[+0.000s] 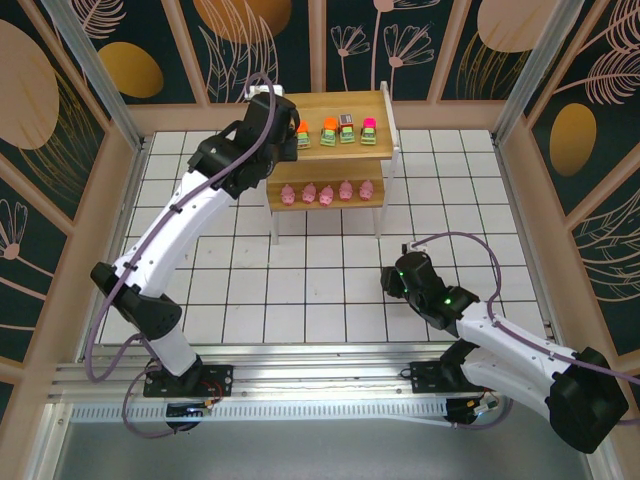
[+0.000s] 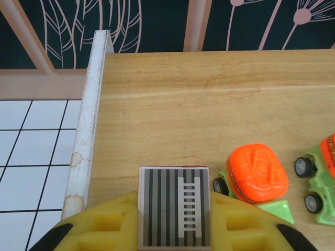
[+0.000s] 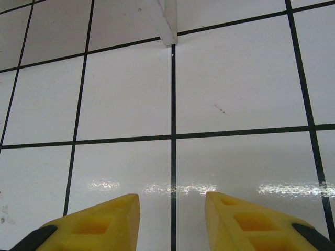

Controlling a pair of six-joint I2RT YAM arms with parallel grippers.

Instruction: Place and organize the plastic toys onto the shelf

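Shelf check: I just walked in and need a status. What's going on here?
The left gripper is shut on a striped toy car over the left end of the shelf's top board, beside an orange-topped car. Four cars sit on top, five pigs below. The right gripper hangs open over the tiled table, empty.

This is a robot-testing lab cell: a white-and-black left arm (image 1: pixel 190 230) and its twin right arm (image 1: pixel 500 340) are bolted to a ribbed aluminium rail (image 1: pixel 300 385) at the edge of a white desk ruled in a black grid (image 1: pixel 330 290), boxed in by dark teal wall panels printed with gold ovals and pale leaves (image 1: pixel 60 90).
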